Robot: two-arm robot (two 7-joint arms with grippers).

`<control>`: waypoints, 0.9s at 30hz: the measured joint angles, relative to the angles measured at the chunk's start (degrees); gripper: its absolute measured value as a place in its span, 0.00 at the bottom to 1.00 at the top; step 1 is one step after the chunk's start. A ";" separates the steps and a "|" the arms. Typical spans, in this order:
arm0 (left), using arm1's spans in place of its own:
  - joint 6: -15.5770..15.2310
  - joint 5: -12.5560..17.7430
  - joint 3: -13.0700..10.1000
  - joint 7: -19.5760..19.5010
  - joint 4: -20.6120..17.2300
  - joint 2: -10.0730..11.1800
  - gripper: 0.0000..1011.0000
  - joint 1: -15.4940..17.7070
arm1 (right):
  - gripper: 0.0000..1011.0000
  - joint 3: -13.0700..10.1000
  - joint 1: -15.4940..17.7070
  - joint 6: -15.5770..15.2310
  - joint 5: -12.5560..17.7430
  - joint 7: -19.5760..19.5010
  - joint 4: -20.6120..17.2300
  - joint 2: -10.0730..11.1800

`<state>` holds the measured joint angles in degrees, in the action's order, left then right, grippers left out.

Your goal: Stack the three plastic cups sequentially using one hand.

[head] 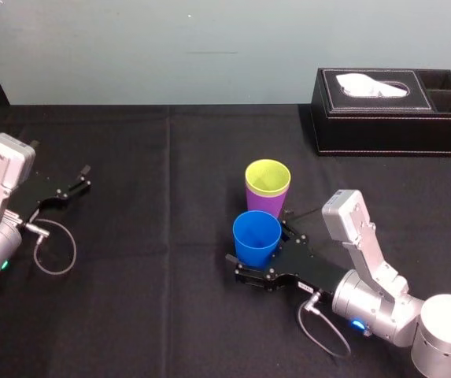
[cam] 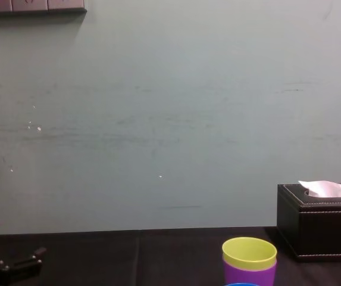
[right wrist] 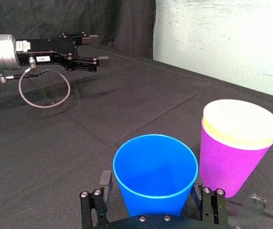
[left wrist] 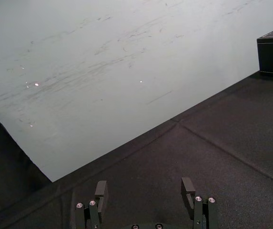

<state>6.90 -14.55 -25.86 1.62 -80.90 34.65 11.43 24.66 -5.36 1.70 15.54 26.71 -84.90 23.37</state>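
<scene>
Near the table (head: 170, 315) centre, a bit toward its near edge, we see the right gripper (head: 258, 244) w/ its fingers open around the blue cup (head: 256, 236), one finger on each side of the cup. The blue cup is upright, mouth up, nothing inside; we can't tell if its base touches the black cloth. Just behind it, toward the far edge, stands the purple cup (head: 263, 206), upright, w/ the yellow-green cup (head: 268, 176) nested inside it, so that the yellow-green rim band sticks out above the purple one. The blue cup and the purple cup are just beside each other; whether they touch, we can't tell.

From the right wrist view we look over the right gripper (right wrist: 151, 183) into the blue cup (right wrist: 155, 171), w/ the purple cup (right wrist: 229, 164) and yellow-green cup (right wrist: 238, 125) close by. The chest view shows the yellow-green cup (cam: 249, 252) seated in the purple cup (cam: 249, 274) from the side.

At the table's left edge the left gripper (head: 86, 177) rests idle, fingers spread apart, holding nothing; the left wrist view shows the gap btw its fingers (left wrist: 101, 191) over bare cloth. At the far right corner sits a black tissue box (head: 390, 110) w/ a white tissue poking out of the top.
</scene>
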 joint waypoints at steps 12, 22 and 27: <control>0.00 0.00 0.00 0.00 0.00 0.00 1.00 0.00 | 0.99 0.28 -0.45 -0.23 -0.39 -0.20 0.10 -0.39; 0.00 0.00 0.00 0.00 0.00 0.00 1.00 0.00 | 0.94 0.23 -0.39 -0.22 -0.36 -0.27 0.06 -0.33; 0.00 0.00 0.00 0.00 0.00 0.00 1.00 0.00 | 0.83 0.20 -0.37 -0.22 -0.33 -0.27 0.05 -0.31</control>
<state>6.90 -14.55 -25.86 1.62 -80.90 34.65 11.43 24.86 -5.73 1.48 15.21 26.44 -84.85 23.06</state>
